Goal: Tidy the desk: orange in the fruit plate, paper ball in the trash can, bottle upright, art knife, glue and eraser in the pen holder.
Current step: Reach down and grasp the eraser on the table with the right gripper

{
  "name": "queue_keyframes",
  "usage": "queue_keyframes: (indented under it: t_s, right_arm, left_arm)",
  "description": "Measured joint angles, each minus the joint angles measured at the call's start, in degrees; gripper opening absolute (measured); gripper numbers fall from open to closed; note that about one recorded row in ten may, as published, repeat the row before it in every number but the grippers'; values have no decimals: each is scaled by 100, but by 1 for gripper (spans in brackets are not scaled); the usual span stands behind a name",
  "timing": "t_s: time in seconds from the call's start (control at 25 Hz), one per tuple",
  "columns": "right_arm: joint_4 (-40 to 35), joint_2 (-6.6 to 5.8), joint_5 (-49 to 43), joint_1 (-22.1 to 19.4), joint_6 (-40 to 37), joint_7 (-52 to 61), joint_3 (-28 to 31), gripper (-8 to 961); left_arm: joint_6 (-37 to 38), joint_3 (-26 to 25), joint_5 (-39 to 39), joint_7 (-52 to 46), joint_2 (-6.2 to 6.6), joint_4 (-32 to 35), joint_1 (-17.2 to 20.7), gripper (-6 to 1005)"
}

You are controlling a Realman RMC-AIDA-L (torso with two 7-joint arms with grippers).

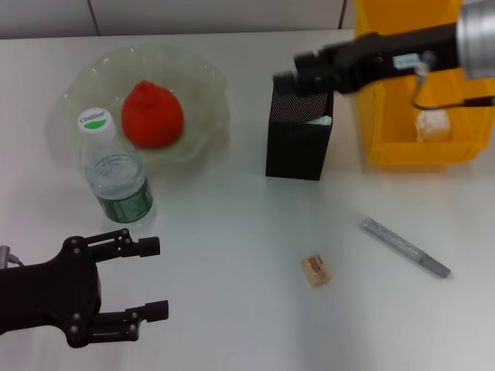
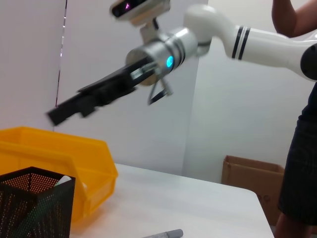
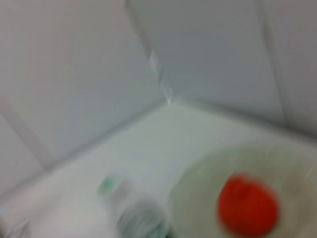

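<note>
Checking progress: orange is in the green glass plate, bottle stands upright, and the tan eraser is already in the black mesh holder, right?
Not quite. The small tan eraser block lies on the white desk, outside the black mesh pen holder, as the head view shows. The rest is right.

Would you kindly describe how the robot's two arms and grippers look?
The left gripper is matte black, with skeletal linkage fingers studded with small screws. The right gripper is also black and long; behind it sits a silver cylindrical wrist with a glowing teal light, a looping thin cable, then a glossy white arm with two black bands.
</note>
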Motion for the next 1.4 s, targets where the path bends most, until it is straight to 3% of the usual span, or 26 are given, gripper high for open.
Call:
queue_keyframes:
  t_s: [0.08,0.16,0.2,0.24,0.44,0.6,0.64,0.8,1.0,1.4]
  right_arm:
    - [-605,-89,-437,91,-701,451,1,640]
    - [-1228,-89,-1031,230,-1523,843,-22,668]
    - [-1680,4,-1578,407,-2229,1067,-87,667]
    - [-1680,4,-1578,407,-2229,1067,-87,667]
    - [-2115,431,-2942,765,-3144,1198,-679,665]
    - [-1775,432,-3231,817,-2659,1274,-1932,664]
    - [-1775,432,-3231,817,-2659,1274,-1932,663]
    - [-1473,435,-3410,837,-2020,1147,-2869,661]
    - [-1141,446,-3453,950,-1464,1003,-3529,657]
    - [-615,459,-3695,1140,-842,934,-4064,655]
  left_arm:
    - [3,0,0,0,3,0,0,784]
    - [5,0,0,0,8,4,0,784]
    - [7,0,0,-1,5,17,-10,784]
    - [7,0,0,-1,5,17,-10,784]
    - [18,-1,0,-12,-12,32,-60,784]
    - [19,-1,0,-10,-16,32,-71,784]
    - [19,0,0,-11,-16,35,-73,784]
    - [19,0,0,-14,-20,40,-78,784]
    - [16,0,0,-16,-21,21,-79,784]
    - [9,0,0,-8,-39,0,-55,784]
